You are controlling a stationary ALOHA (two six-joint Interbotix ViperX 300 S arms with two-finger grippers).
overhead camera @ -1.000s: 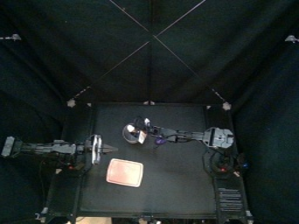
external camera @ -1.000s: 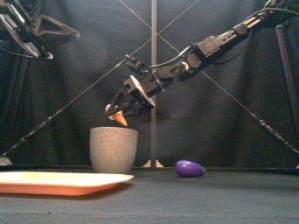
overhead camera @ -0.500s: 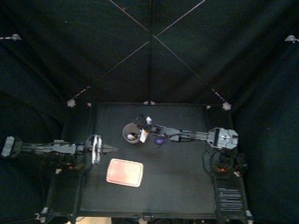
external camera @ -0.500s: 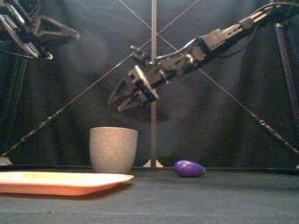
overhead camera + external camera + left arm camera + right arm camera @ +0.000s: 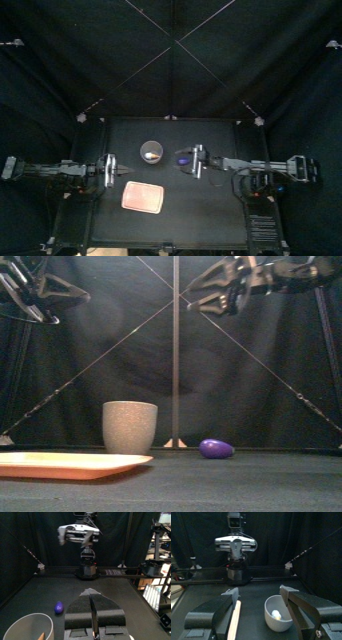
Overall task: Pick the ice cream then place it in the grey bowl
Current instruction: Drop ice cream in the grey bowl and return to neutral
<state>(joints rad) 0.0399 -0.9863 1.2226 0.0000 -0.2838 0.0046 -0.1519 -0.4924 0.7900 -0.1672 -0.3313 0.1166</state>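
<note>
Ice cream (image 5: 276,614) down inside grey bowl (image 5: 130,426), its white scoop and cone showing. Bowl upright, back-left of tabletop centre. Purple toy (image 5: 215,447) just right of it. Pink tray (image 5: 67,463) toward front-left corner. Right gripper (image 5: 258,594) high above the table, jaws apart, empty. Left gripper (image 5: 92,597) by left edge, jaws together.

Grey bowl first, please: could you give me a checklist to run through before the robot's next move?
1. Ice cream inside the grey bowl: ok.
2. Grey bowl standing upright: ok.
3. Right gripper open, empty and raised clear of the bowl: ok.
4. Left gripper shut, parked at the left: ok.
5. Purple toy lying apart from the bowl: ok.
6. Ice cream settled at the bowl's bottom: ok.
</note>
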